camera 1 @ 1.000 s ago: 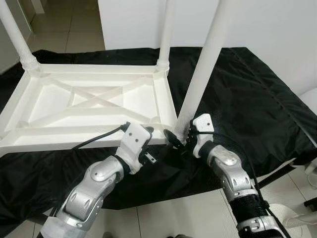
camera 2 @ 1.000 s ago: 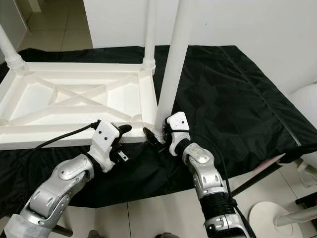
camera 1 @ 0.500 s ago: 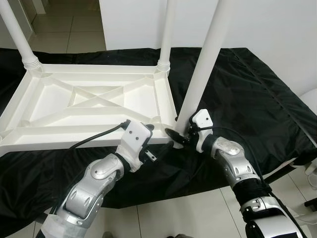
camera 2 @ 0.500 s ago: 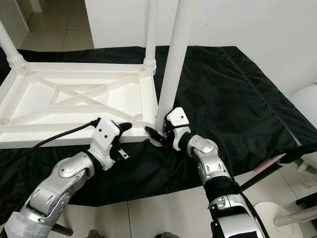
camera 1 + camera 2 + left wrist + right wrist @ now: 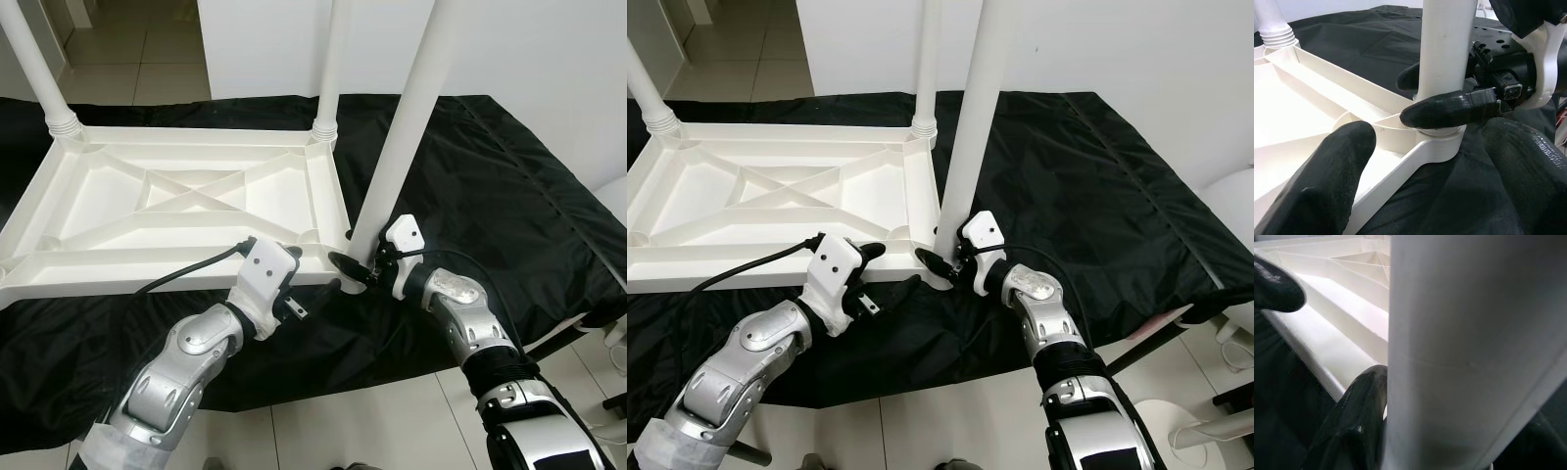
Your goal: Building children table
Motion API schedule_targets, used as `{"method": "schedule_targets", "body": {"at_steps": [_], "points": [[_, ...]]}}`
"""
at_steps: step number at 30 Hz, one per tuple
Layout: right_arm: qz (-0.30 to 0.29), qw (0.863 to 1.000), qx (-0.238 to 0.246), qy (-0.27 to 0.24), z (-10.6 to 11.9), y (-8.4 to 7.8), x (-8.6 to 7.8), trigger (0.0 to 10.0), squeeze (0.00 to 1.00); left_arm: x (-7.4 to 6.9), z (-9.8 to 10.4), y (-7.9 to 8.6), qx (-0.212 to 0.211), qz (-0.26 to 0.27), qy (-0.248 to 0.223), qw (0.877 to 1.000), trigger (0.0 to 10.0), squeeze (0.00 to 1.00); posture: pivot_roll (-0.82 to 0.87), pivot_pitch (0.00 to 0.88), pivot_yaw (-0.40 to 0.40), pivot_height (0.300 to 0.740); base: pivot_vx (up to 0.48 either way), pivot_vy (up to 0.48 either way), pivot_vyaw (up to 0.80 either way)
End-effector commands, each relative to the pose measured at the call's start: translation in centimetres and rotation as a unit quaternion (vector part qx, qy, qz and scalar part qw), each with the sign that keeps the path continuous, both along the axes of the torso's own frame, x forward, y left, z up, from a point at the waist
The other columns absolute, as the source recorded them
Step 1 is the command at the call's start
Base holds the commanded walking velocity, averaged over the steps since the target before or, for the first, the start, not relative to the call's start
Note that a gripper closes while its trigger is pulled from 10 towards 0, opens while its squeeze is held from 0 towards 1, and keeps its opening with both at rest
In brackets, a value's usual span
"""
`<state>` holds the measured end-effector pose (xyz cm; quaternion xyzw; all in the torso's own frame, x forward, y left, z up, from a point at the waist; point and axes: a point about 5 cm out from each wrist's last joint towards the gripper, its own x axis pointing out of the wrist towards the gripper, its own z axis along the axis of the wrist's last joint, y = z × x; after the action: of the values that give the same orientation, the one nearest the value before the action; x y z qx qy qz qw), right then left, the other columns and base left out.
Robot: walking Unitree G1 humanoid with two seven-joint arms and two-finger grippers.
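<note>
The white children's table lies upside down on a black cloth. Three legs stand up from its corners. My right gripper is shut on the base of the near-right leg, where it enters the corner socket. One right finger wraps across the leg's front; the other sits behind it. My left gripper is open at the same corner, its fingers straddling the table's near rim without touching the leg. The far-right leg and far-left leg stand upright.
The black cloth covers a low platform that ends just ahead of my arms, with tiled floor below. A white wall rises behind. A white rounded object stands at the right edge. A black cable trails over the table's rim.
My right forearm has swung lower and outward while the gripper stays on the leg's base. The left gripper has stayed where it was. The view shifted a little.
</note>
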<state>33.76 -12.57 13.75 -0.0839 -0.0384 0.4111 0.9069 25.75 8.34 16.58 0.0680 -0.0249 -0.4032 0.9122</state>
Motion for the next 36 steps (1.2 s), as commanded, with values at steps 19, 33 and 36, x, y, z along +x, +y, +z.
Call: {"method": "schedule_targets", "body": {"at_steps": [19,33,36], "points": [[-0.373,0.922,0.098,0.036,-1.8,1.2,-2.4,10.0,0.0,-0.4,-0.2,-0.3,0.003,-0.025,0.008,1.0,10.0,0.0,0.01,0.073,-0.057,0.74,0.0,0.0,0.0],[-0.35,0.928,0.121,0.034,-0.6,2.3,-3.1,10.0,1.0,-0.6,-0.3,-0.4,0.003,-0.028,0.007,1.0,10.0,0.0,0.01,0.069,-0.06,0.74,0.0,0.0,0.0],[-0.333,0.934,0.126,0.03,-0.1,1.8,-3.0,10.0,1.0,-0.7,-0.3,-0.4,0.003,-0.028,0.009,1.0,10.0,0.0,0.0,0.071,-0.061,0.74,0.0,0.0,0.0]]}}
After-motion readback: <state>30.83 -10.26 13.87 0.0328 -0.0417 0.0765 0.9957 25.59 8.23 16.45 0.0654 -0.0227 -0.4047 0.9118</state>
